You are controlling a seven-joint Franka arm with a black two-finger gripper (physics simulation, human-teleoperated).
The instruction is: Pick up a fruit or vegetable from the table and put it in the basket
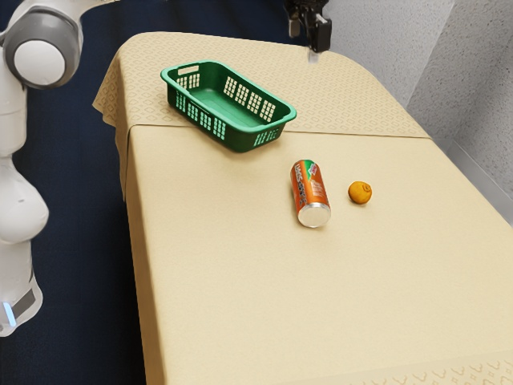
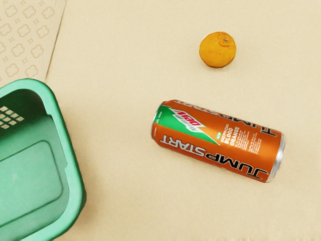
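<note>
The black gripper [image 1: 319, 36] is at the exterior view's top, high above the table's far part and away from the fruit; how its jaws stand cannot be made out. A small round orange fruit [image 1: 360, 192] lies on the cloth toward the exterior view's right, and the wrist view has the same orange fruit [image 2: 217, 49] beyond the can. The green basket [image 1: 240, 141] stands upright on the table with its inside bare. From above, the wrist view catches part of the basket [image 2: 75, 188].
An orange soda can [image 1: 309, 191] lies on its side between the basket and the fruit, close to the fruit without touching it; the can [image 2: 218, 141] is also in the wrist view. A patterned cloth [image 1: 345, 96] covers the table's far end, near a grey wall.
</note>
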